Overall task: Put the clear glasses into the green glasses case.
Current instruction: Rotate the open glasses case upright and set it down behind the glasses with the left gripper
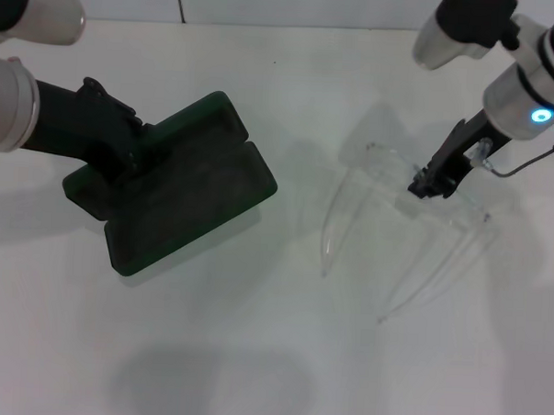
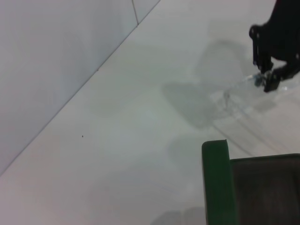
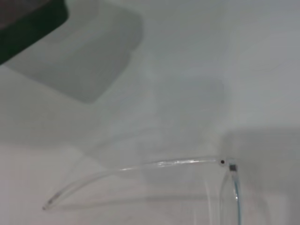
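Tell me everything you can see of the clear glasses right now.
The clear glasses look like colourless see-through plastic, with a wraparound front and two long thin curved arms unfolded, pointing toward the robot. They sit on the white table, right of the green glasses case and apart from it. The right gripper is down at the front piece; whether it grips is unclear.

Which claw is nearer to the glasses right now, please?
Right. The right claw is down at the front of the glasses. The left claw is off to their left, at the open case.
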Robot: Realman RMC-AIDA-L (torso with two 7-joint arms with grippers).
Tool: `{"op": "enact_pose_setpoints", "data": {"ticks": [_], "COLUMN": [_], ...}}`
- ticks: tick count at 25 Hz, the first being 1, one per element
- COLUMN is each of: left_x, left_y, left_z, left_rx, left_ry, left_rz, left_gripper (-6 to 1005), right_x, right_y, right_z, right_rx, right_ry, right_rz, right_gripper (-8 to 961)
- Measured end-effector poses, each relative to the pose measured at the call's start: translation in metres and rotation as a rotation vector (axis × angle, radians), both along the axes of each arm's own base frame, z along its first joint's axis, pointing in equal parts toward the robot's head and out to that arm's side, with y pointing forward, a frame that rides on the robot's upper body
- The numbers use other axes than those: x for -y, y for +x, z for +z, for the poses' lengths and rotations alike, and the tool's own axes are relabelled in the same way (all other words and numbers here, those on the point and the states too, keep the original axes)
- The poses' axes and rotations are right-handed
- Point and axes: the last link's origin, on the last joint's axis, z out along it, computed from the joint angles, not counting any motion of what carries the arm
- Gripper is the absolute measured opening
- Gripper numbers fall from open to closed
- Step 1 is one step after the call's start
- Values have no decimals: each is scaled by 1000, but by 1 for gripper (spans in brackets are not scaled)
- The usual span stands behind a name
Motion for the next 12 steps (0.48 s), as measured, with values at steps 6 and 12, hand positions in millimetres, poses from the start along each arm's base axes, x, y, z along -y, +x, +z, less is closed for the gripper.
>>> {"op": "enact_pose_setpoints", "data": {"ticks": [6,12], "left_x": [0,-8], "left_y": [-1,9], "left_z": [1,6], "left_rx": [-3,-7], "left_ry": [5,28], "left_rz": [3,-34], "left_gripper": [223,227], "right_x": [9,41], "right_y": [-4,1], "right_z": [35,91], "right_rx": [-66,-179], "right_ry": [23,-9], "right_rz": [27,47], "right_gripper": [110,110]}}
